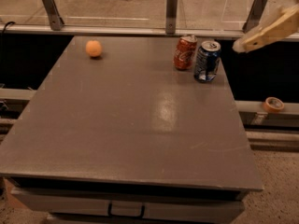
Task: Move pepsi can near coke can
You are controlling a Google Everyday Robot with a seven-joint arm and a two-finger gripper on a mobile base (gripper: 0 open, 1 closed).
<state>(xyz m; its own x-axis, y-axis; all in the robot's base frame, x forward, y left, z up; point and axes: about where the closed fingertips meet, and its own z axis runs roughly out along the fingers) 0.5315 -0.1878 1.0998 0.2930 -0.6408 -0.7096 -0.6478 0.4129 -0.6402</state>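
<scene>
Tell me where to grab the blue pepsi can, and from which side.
Probably around its mid body, coming from the picture's right. The pepsi can stands upright with round straight walls, and the coke can stands close on its left, crowding that side. The gripper hangs above and right of it, so that approach looks open.

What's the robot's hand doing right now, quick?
Gripper: raised at the upper right, apart from the pepsi can; fully open.
</scene>
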